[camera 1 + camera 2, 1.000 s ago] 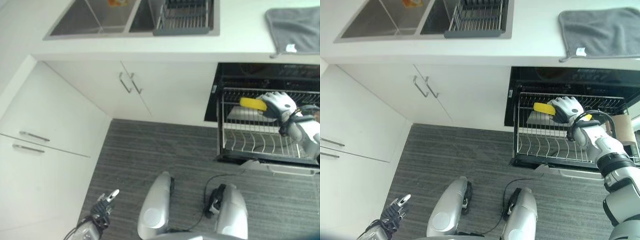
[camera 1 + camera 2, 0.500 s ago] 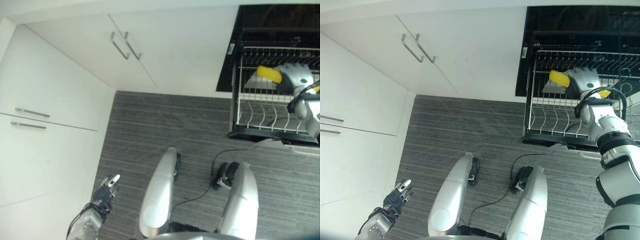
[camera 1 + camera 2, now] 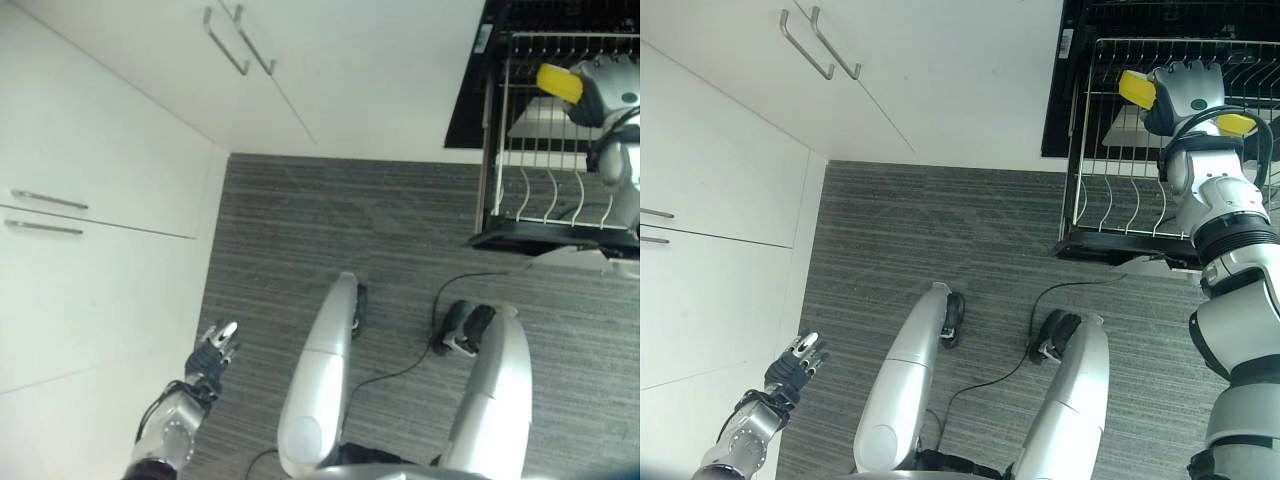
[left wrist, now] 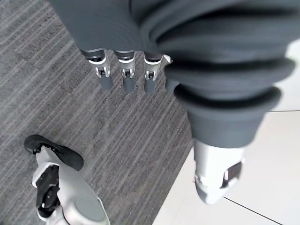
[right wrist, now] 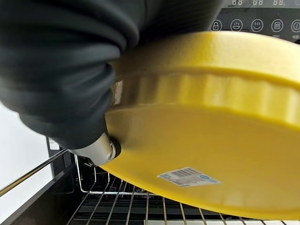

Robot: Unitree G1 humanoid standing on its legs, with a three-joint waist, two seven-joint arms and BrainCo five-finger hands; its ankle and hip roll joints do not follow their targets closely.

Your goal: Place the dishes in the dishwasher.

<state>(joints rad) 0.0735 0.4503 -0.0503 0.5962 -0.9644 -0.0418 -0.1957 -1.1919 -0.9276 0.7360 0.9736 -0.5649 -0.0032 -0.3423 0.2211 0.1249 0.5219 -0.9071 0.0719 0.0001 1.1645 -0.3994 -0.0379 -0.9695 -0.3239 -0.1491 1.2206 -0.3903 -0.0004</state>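
While my right hand (image 3: pixel 1185 92) grips the yellow dish (image 3: pixel 1136 88) above the pulled-out rack (image 3: pixel 1110 205), the placing step is underway — next I must lower it between the tines. My left hand (image 3: pixel 795 362) hangs relaxed by the floor.

Yellow dish (image 3: pixel 1136 88), round w/ ribbed rim, label on underside, held tilted in right hand (image 3: pixel 1185 92) just above dishwasher rack (image 3: pixel 1110 195). White wire rack pulled out of dark dishwasher (image 3: pixel 470 90) opening, tines upright.
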